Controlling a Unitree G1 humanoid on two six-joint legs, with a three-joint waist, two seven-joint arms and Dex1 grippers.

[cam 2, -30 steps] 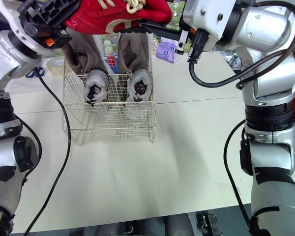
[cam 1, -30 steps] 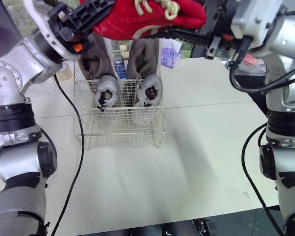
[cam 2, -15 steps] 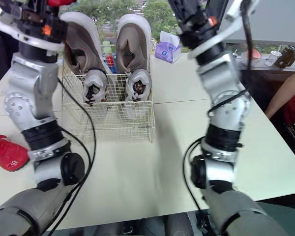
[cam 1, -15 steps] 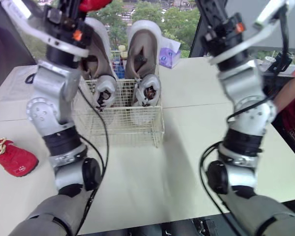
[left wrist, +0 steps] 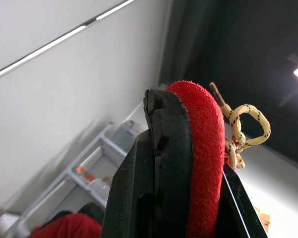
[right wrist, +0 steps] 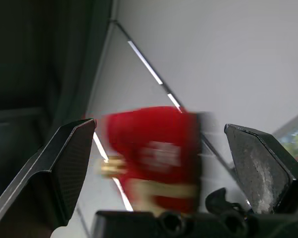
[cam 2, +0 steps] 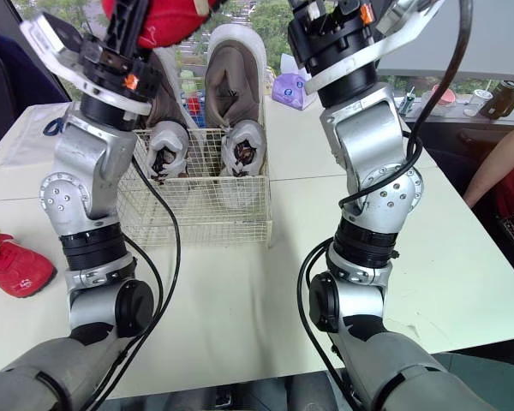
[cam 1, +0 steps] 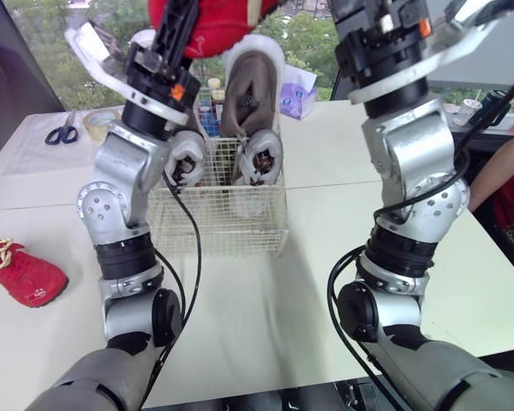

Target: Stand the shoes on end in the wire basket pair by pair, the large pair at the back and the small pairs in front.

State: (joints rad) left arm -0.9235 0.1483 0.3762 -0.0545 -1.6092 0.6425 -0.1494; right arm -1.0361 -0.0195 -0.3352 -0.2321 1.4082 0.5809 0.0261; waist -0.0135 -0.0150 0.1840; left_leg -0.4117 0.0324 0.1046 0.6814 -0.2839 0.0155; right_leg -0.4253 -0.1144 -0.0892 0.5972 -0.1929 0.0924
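1. A pale table [cam 1: 343, 163] spans the scene. A person's arm [cam 1: 497, 171] rests at its right edge.
2. A wire basket [cam 1: 223, 214] sits on the table, left of centre and towards the far side.
3. The large brown pair [cam 1: 248, 86] stands on end at the back of the basket, so that part of the task looks done.
4. A red shoe [cam 1: 214, 21] hangs high above the basket. A second ago it lay level high over the basket, held from both sides. It is still well clear and now hangs from the left arm alone.
5. Its mate, a second red shoe [cam 1: 21, 270], lies on the table at the near left, well apart from the basket.
6. A small grey pair [cam 1: 261, 158] stands in the basket just in front of the brown pair.
7. The left gripper [cam 1: 173, 30] is clamped on the raised red shoe, one black finger [left wrist: 161, 148] pressed against its edge.
8. The right gripper [right wrist: 159, 126] has let go. Its fingers are spread wide and empty, and the red shoe hangs beyond them.
9. My reading is that the handover to one arm frees the shoe to be turned upright. It must still come down into the front of the basket, and its mate after it.
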